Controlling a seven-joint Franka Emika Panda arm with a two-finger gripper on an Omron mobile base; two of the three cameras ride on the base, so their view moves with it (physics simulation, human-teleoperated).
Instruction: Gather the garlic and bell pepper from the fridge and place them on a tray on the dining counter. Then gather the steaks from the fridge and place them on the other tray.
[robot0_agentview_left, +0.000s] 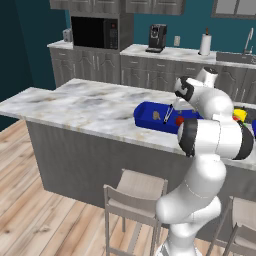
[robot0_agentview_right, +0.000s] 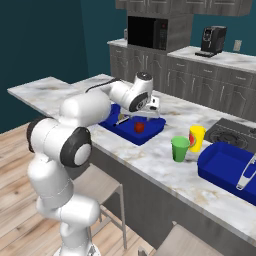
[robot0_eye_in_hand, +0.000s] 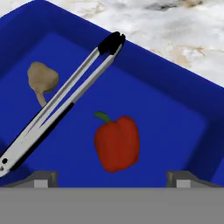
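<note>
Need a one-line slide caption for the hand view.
Open gripper above blue tray holding red bell pepper, garlic and metal tongs on marble counter.

A deep blue rectangular plastic tray (robot0_eye_in_hand: 175, 94) is sitting on a white-and-grey marbled stone counter (robot0_eye_in_hand: 175, 26), with a glossy red bell pepper (robot0_eye_in_hand: 117, 145) with a short green stem lying on its floor near the middle. A pale beige, knobbly garlic bulb (robot0_eye_in_hand: 42, 78) is resting apart from it, toward one side wall. Between them, long silver metal tongs (robot0_eye_in_hand: 61, 98) with black tips are lying diagonally, the tips leaning against the tray's far rim.
</note>
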